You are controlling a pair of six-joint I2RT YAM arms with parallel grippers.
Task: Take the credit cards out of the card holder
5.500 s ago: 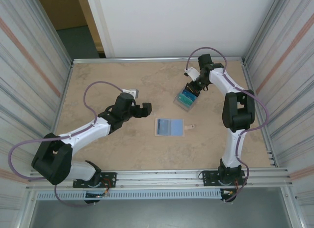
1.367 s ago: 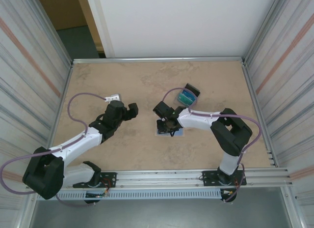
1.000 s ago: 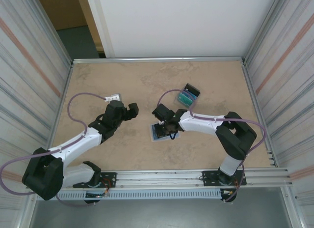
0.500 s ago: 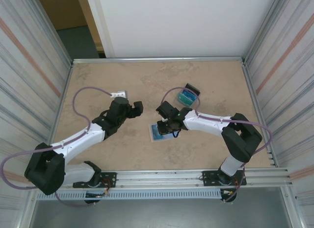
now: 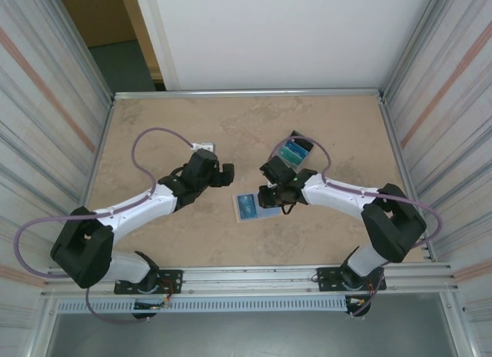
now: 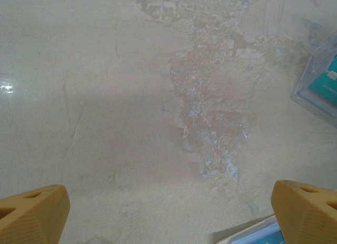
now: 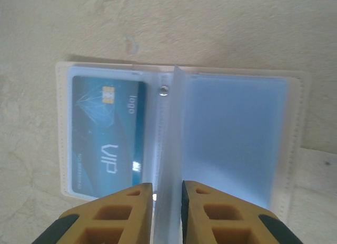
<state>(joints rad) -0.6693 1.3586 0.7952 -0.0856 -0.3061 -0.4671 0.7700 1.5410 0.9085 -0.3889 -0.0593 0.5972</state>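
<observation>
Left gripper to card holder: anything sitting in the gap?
Nothing. In the top view the stretch from the open left gripper to the card holder is bare table.

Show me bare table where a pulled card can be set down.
Widest free patch: the far-left table, between the back rail and the left gripper. Also bare: the near strip between the card holder and the front rail, and the far-right corner beyond the clear tray. Crowded: the middle, where the right gripper hangs over the card holder.
</observation>
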